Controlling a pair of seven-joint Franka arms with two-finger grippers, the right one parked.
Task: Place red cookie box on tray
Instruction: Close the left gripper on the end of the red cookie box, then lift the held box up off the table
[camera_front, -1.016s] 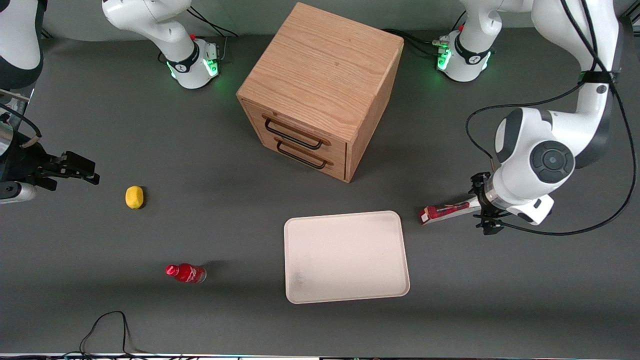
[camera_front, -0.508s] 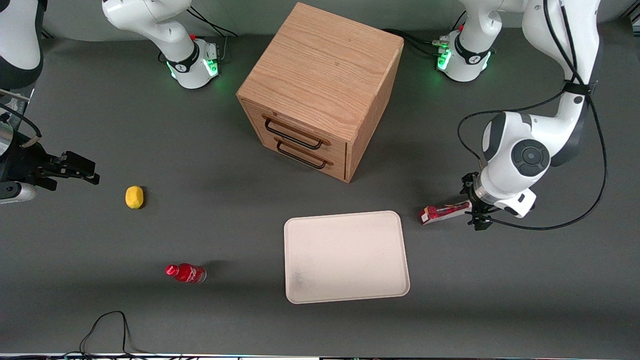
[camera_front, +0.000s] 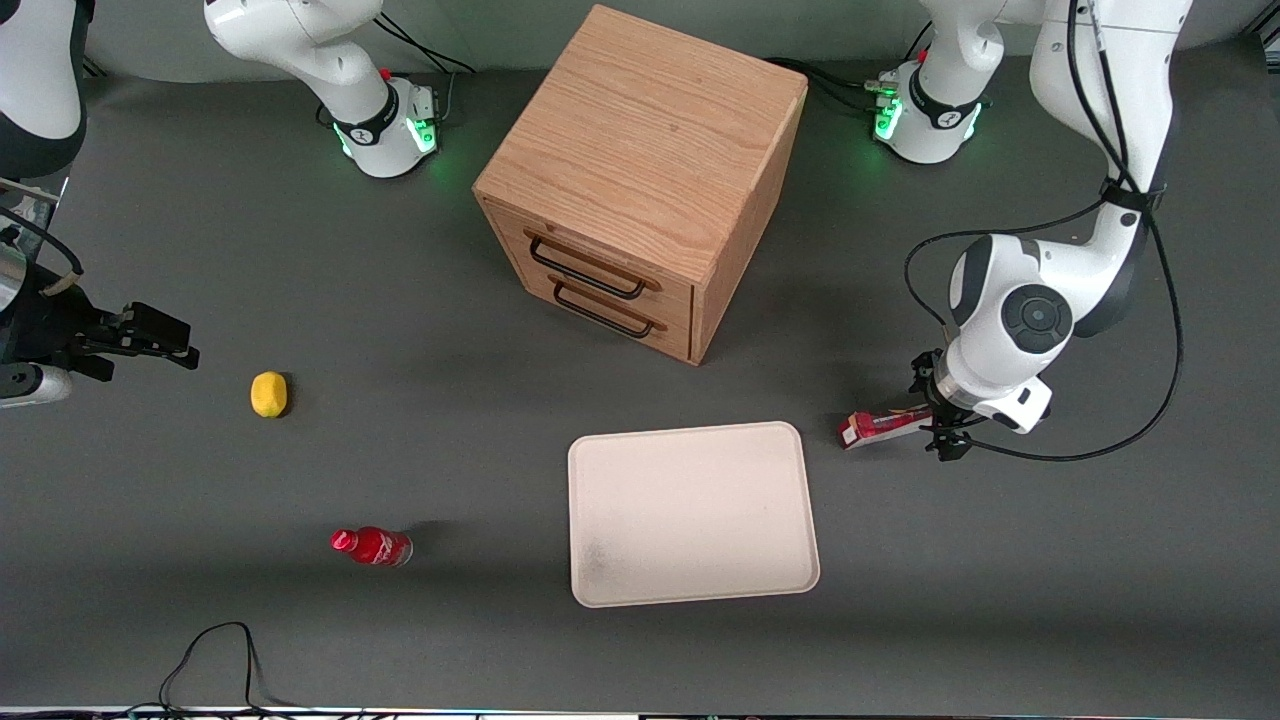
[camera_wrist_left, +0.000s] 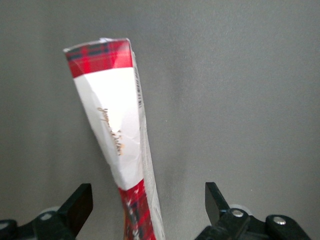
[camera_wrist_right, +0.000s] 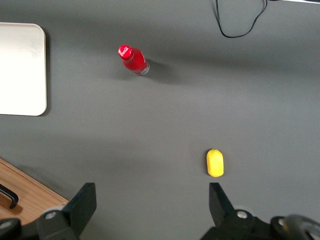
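Note:
The red cookie box (camera_front: 873, 427) lies flat on the table beside the tray's (camera_front: 690, 515) short side, toward the working arm's end, a small gap between them. In the left wrist view the box (camera_wrist_left: 112, 120) shows its red tartan end and a white panel with orange-tan script. My gripper (camera_front: 937, 418) is above the box's end farthest from the tray. It is open (camera_wrist_left: 147, 197): the box shows below between the two black fingers (camera_wrist_left: 80, 204), with table showing on both sides of it. The tray holds nothing.
A wooden two-drawer cabinet (camera_front: 645, 180) stands farther from the front camera than the tray. A small red bottle (camera_front: 372, 546) and a yellow lemon-like object (camera_front: 268, 393) lie toward the parked arm's end. A black cable (camera_front: 215, 655) loops at the near table edge.
My gripper has come down toward the cookie box, covering more of the box's end. The box itself has not moved.

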